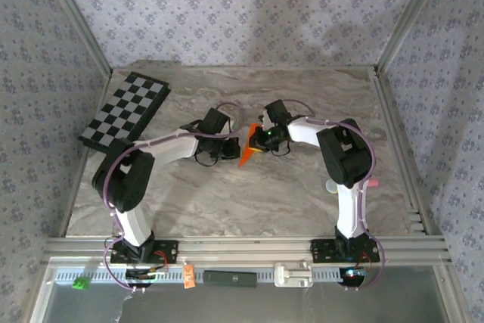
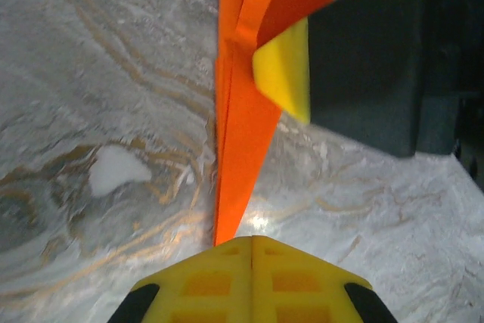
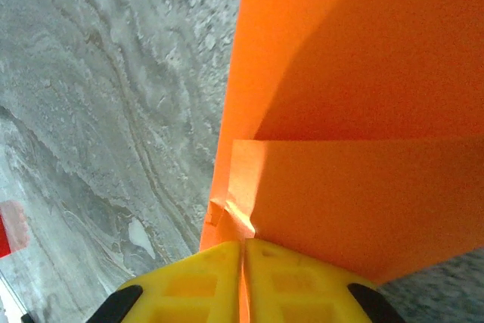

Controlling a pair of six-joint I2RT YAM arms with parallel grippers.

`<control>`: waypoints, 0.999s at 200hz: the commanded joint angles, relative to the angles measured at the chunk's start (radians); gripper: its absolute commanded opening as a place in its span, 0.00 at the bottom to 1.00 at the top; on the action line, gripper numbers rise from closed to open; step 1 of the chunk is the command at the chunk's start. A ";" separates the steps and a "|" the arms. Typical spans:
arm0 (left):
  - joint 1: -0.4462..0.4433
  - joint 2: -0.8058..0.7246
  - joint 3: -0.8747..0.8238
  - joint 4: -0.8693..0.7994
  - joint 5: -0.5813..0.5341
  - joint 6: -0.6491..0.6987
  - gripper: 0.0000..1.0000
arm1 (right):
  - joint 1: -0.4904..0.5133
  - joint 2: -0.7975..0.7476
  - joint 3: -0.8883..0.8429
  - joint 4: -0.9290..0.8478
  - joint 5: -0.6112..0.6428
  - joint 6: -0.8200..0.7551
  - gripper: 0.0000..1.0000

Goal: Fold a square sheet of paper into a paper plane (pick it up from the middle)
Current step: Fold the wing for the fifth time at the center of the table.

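While both arms are reaching toward mid-table, top view: left gripper (image 1: 227, 147) and right gripper (image 1: 259, 139) flanking paper plane (image 1: 246, 150); checkerboard (image 1: 125, 111) lying well apart, far left.

Left wrist: yellow fingers (image 2: 204, 285) pressing together, plane's pointed tip running in under them; right gripper's pad (image 2: 283, 69) touching paper higher up.

Right wrist: fingers (image 3: 302, 285) clamping paper's folded edge over marble table (image 3: 113, 73); red block (image 3: 9, 228) sitting at left edge.

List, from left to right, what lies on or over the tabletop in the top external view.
checkerboard → left gripper → orange paper plane → right gripper → small pink object near the table's right edge
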 commanded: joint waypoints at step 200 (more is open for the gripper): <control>-0.034 0.193 0.041 -0.021 -0.033 0.012 0.00 | -0.053 -0.048 0.008 0.019 -0.039 -0.021 0.13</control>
